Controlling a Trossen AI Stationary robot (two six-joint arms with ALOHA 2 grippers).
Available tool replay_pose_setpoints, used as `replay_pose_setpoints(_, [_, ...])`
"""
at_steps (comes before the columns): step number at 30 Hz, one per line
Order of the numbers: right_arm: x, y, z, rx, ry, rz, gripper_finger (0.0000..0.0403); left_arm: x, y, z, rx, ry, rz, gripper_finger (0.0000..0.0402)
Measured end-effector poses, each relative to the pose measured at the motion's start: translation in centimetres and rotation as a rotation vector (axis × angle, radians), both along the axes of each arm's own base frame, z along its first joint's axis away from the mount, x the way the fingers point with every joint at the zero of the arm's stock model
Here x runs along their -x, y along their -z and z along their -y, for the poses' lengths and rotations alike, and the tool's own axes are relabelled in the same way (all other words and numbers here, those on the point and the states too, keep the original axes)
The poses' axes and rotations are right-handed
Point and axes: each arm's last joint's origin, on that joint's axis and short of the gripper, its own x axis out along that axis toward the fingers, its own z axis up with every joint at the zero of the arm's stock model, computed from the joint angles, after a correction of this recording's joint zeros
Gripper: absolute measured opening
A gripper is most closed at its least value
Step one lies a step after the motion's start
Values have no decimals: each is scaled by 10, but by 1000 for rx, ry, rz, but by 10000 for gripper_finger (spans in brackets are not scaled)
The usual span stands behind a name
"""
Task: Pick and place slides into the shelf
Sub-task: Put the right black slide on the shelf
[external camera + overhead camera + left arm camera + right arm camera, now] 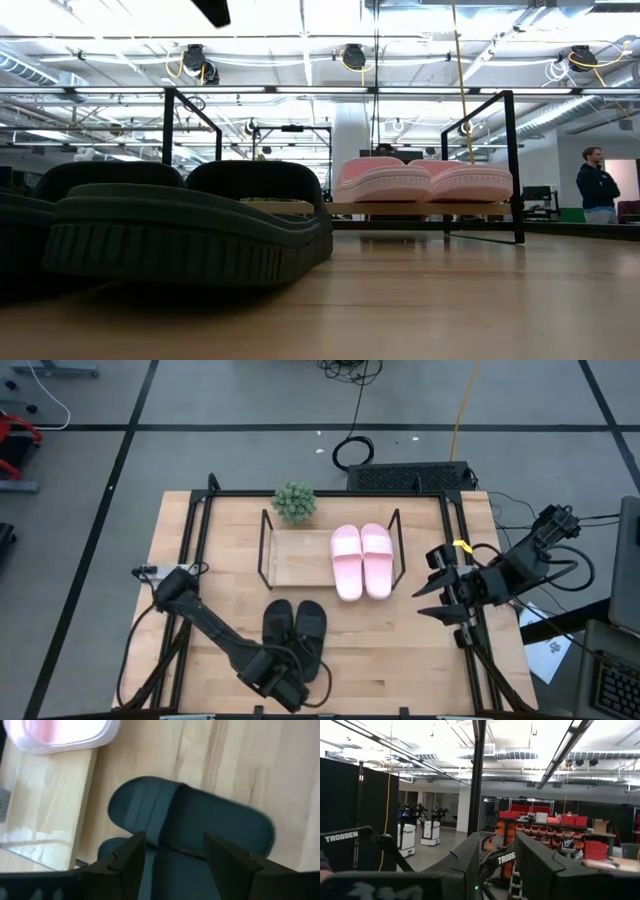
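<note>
Black slides (294, 628): side by side on the bare table (390, 650), in front of the shelf, near the front edge
Pink slides (361, 559): already on the shelf (290, 560) base board, right half, heels overhanging its front edge
Left gripper (283, 685): above the heel end of the black pair; fingers (131, 854) spread apart, gripping nothing; in the wrist view one black slide (190, 827) lies beyond and between the two fingers, not touching them
Right gripper (440, 600): off at the table's right edge, raised, fingers (470, 855) parted and empty
Plant (294, 501): behind the shelf's left end
Person (597, 186): standing in the room far behind the table
</note>
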Motion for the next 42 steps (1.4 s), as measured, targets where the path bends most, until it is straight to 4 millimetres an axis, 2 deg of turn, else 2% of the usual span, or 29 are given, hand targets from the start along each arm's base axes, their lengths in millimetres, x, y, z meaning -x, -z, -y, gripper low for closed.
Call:
replay_pose_setpoints(5, [-1,1,0,-13,-9,-17,111,-10,23,4,-35,26,-40,202])
replay_pose_setpoints(10, [-1,1,-1,-19,-11,-20,111,-20,35,4,-55,63,-52,202])
replay_pose_setpoints(22, [-1,1,-1,-17,-10,-20,111,-38,38,-11,-51,80,-36,202])
replay_pose_setpoints(34, [-1,1,-1,-18,-11,-20,111,-39,39,-11,-61,115,-46,202])
replay_pose_setpoints(42, [0,1,-2,-18,-60,-14,111,-33,68,-19,-90,90,-116,202])
